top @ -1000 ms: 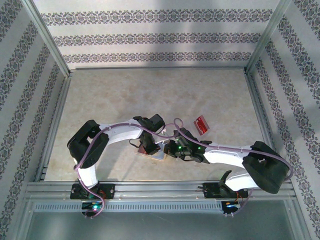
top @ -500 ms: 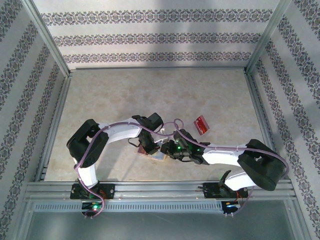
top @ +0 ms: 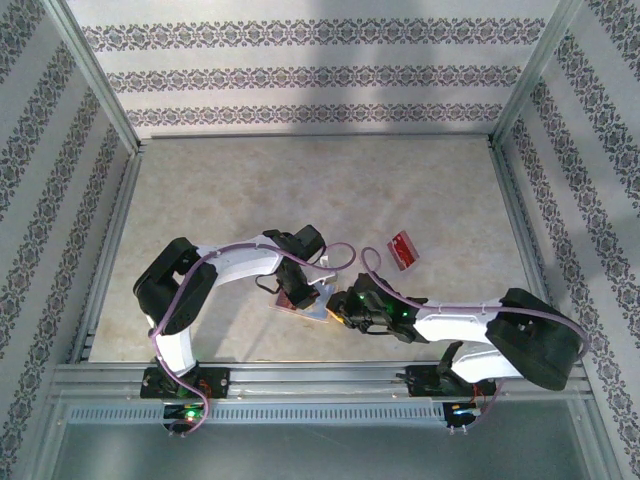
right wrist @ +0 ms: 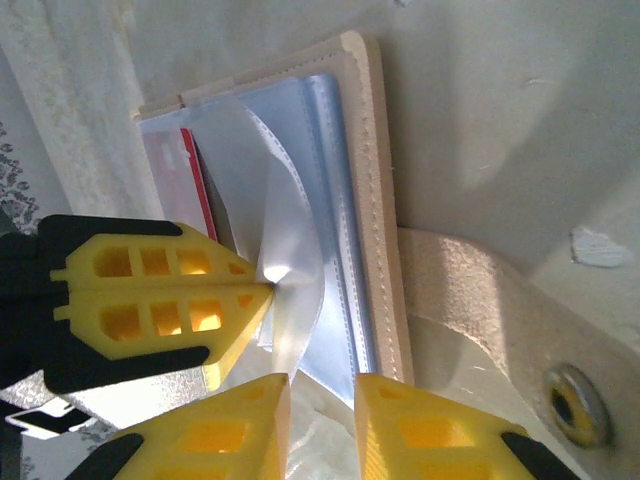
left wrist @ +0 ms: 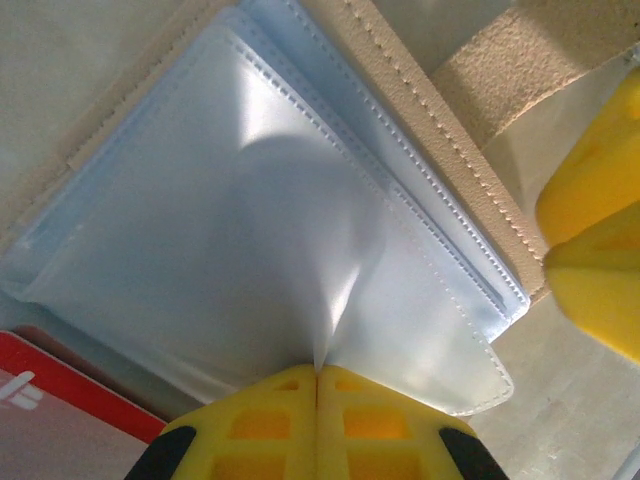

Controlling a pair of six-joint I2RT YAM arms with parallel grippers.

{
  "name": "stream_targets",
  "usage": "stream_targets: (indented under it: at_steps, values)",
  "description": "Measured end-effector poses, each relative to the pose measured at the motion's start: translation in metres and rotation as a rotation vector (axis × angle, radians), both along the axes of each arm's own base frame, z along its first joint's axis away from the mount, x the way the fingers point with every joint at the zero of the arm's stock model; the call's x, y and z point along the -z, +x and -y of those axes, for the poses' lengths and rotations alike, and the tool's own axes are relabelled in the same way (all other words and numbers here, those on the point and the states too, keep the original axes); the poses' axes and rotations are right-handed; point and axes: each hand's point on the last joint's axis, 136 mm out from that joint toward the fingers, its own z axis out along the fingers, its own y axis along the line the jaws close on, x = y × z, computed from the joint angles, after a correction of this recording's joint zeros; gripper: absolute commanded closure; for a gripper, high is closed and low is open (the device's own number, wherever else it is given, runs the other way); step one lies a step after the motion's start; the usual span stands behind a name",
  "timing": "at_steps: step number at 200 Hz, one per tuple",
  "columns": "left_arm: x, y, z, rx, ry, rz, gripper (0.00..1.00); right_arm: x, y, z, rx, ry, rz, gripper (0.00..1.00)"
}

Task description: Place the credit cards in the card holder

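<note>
Just below the middle of the top view, your card holder [top: 315,314] lies open on the table [top: 300,190], wedged between the two gripper heads. In the left wrist view you can see its tan stitched edge running diagonally and its stack of clear, faintly bluish sleeves fanned across the frame. Your left gripper [left wrist: 317,375] has its jaws pressed tight together on the lower edge of one sleeve, puckering the plastic into a crease. At the bottom of the right wrist view, your right gripper [right wrist: 320,395] stands with a narrow gap between its jaws and nothing clamped. The snap tab [right wrist: 470,300] trails towards the lower right. A red card [right wrist: 192,180] sits under the sleeves; another red card [top: 403,250] lies apart, up and to the right.
</note>
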Motion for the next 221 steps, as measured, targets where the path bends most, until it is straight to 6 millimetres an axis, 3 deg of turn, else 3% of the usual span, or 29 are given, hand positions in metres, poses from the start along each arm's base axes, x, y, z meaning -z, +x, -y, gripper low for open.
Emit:
stream_targets:
  at_steps: [52, 120, 221]
  values:
    - [0.000, 0.000, 0.000, -0.004, 0.001, -0.001, 0.96, 0.010, 0.000, -0.009, 0.014, 0.018, -0.033, 0.75]
    - [0.000, 0.000, -0.001, -0.006, -0.001, -0.004, 0.95, -0.008, 0.009, -0.022, 0.016, 0.067, 0.000, 0.74]
    - [0.001, 0.000, -0.001, -0.008, -0.008, -0.003, 0.95, -0.001, 0.008, -0.020, 0.016, 0.043, -0.017, 0.68]
